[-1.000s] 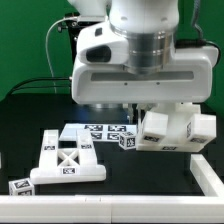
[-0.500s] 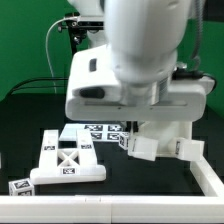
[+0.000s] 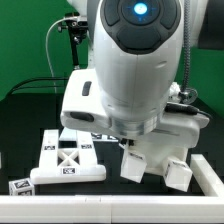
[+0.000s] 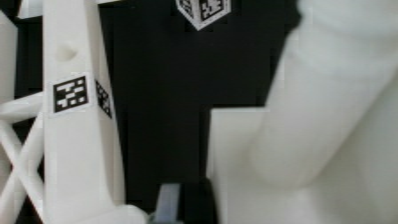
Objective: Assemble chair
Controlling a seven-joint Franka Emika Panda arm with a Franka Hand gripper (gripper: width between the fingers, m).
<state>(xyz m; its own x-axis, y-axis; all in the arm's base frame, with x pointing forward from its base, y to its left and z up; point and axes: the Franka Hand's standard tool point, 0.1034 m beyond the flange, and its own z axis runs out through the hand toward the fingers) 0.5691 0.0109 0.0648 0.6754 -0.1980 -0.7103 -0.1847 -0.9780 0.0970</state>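
Observation:
A chunky white chair piece (image 3: 152, 158) with two stubby legs hangs tilted above the black table, just under the arm's hand. My gripper (image 4: 183, 210) is shut on it. In the wrist view only one grey finger (image 4: 166, 205) shows, next to the piece's big blurred white body (image 4: 329, 120). In the exterior view the fingertips show just under the hand. The cross-braced panel (image 3: 65, 160) lies flat on the table to the exterior view's left of the held piece. Its tagged rail (image 4: 71, 100) runs close beside the gripper in the wrist view.
A small tagged white block (image 3: 20, 186) lies at the front on the exterior view's left. The marker board (image 3: 98, 131) shows partly behind the arm. Another tagged part (image 4: 201, 10) lies farther off. A white rail (image 3: 210, 182) borders the table on the right.
The arm has swung forward and down, and its wrist has turned. The held piece moved from the exterior view's right toward the middle and lower, and now hangs more tilted.

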